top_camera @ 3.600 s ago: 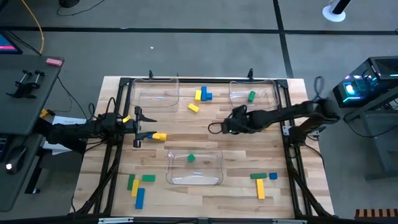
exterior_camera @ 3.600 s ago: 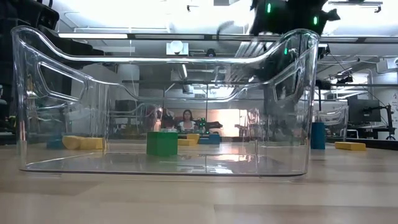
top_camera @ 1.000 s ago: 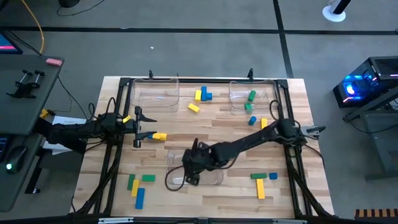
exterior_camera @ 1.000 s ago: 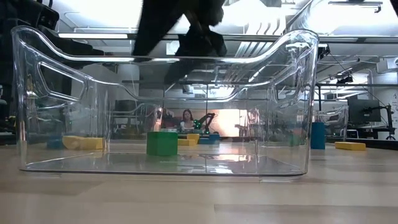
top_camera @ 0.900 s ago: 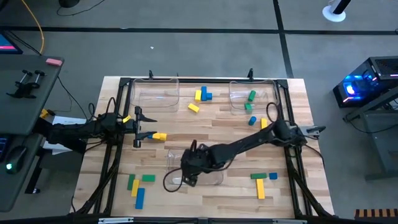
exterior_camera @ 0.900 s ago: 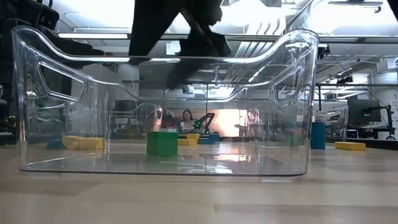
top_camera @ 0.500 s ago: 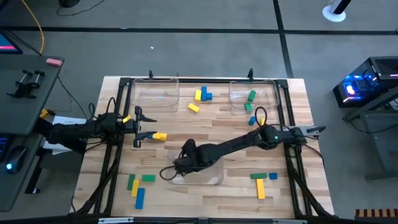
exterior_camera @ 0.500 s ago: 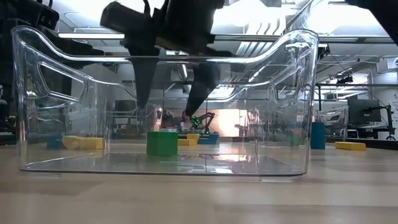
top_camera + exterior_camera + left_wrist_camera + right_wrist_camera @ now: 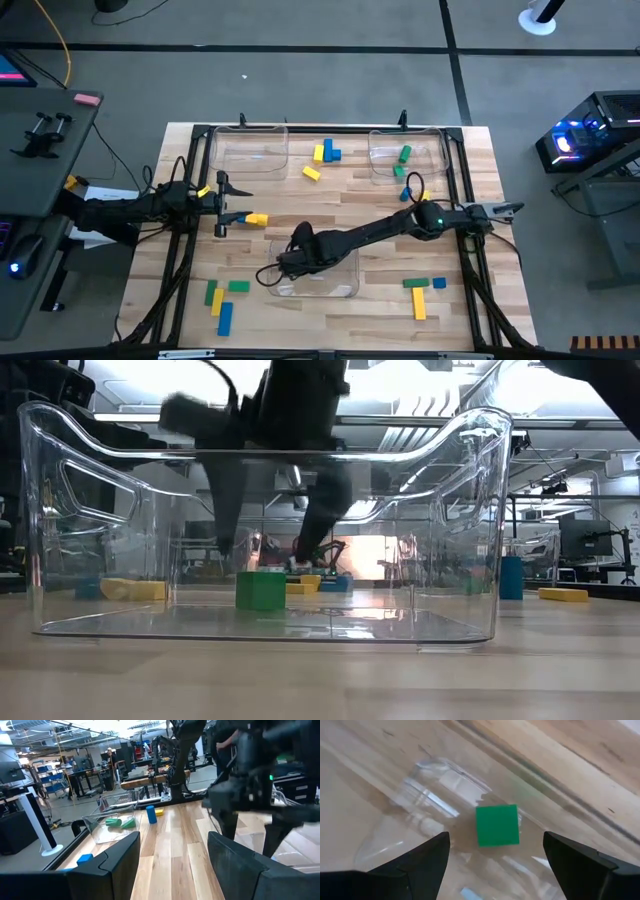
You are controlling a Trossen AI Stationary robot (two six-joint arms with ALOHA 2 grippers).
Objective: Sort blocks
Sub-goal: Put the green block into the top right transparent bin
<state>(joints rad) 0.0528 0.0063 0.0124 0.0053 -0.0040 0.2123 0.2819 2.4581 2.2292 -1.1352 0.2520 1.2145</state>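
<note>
Clear bin: we are reaching over its tall rim; its walls are closing in on all four sides, leaving room only from above.
Right gripper: we are hanging it inside that bin with the fingers spread wide and holding nothing.
Green cube: it is sitting flat on the bin floor, directly between our right fingers but not touched; square faces, solid green.
Left gripper: we are parking it at the table's left side, fingers parted, empty, with a yellow bar just beside it.
Far bins: one bin at the back right is holding two green blocks.
Loose blocks: yellow, blue and green pieces are lying near the front-left corner and front-right, well apart from the bin.
</note>
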